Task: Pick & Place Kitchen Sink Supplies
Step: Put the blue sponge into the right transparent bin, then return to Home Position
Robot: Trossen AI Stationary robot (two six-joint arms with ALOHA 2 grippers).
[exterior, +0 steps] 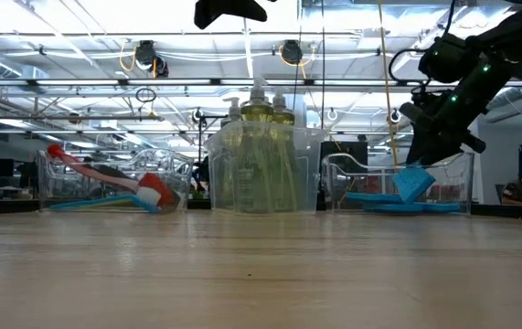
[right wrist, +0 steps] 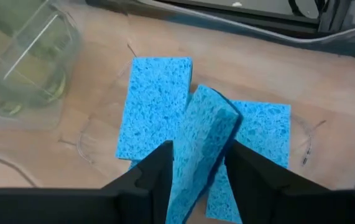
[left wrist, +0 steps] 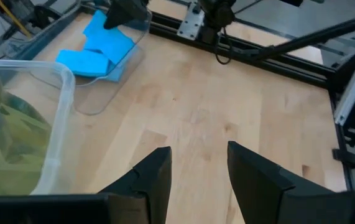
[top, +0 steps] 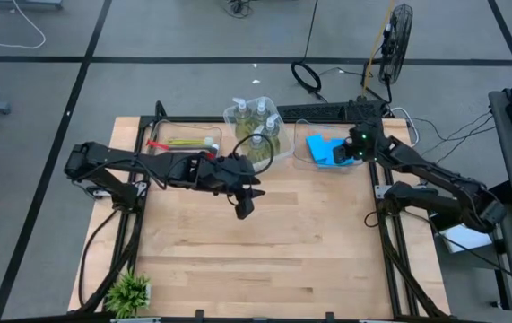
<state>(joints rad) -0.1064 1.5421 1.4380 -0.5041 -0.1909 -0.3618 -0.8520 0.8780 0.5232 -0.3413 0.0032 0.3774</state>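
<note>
Three clear bins stand along the table's far side. The left bin [top: 184, 142] holds the red and yellow-green brushes [exterior: 105, 187]. The middle bin [exterior: 262, 169] holds the soap bottles [top: 257, 126]. The right bin [top: 314, 154] holds flat blue sponges [right wrist: 155, 106]. My right gripper [right wrist: 199, 165] hangs over this bin, shut on one more blue sponge [exterior: 413, 183]. My left gripper [left wrist: 199, 174] is open, high above the bare table middle [top: 245, 205], touching nothing. My right gripper pinches one blue sponge between its two fingers, which come from above and press on its broad faces [right wrist: 197, 146]. The sponge stands on edge, tilted, and hangs below the fingers [exterior: 413, 183] just over the sponges lying in the bin. Whether its lower end touches them cannot be told.
A small green potted plant [top: 130, 292] stands at the table's near left corner. The wooden top [top: 264, 251] in front of the bins is bare. Black frame rails [top: 390, 251] run along the table's left and right sides.
</note>
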